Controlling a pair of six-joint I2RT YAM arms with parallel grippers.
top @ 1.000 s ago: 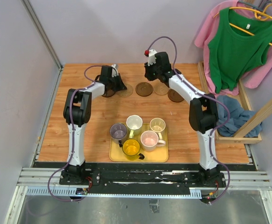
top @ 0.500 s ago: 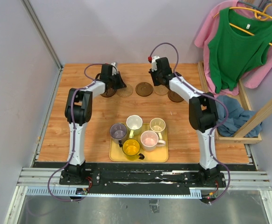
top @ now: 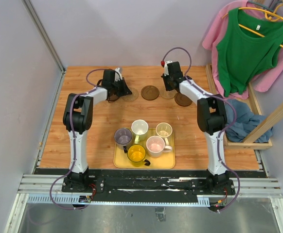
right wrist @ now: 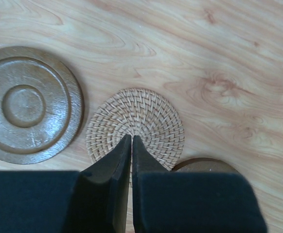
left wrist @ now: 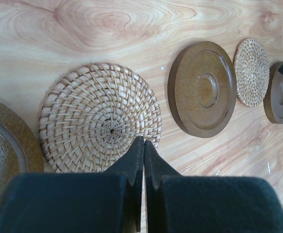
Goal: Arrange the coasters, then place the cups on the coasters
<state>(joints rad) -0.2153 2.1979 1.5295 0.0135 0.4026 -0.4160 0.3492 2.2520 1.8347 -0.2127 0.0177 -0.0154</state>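
**Q:** What has changed in the last second?
**A:** The right gripper (right wrist: 132,141) has travelled rightward along the row at upper centre. Its jaws have drawn fully together, with the tips over the right woven coaster (right wrist: 146,116) and nothing gripped. The left gripper (left wrist: 144,145) remains pressed shut and empty at the rim of the left woven coaster (left wrist: 100,116).

**Q:** What does that mean for the task?
**A:** In my judgement the arranging is near its end. The cups have not been started.

**Q:** Condition of the items?
**A:** There are five coasters in one line. Glossy dark brown discs (left wrist: 202,87) alternate with tan woven ones, and all lie flat. The mugs (top: 139,127) stand on the yellow tray (top: 168,164) at lower centre.
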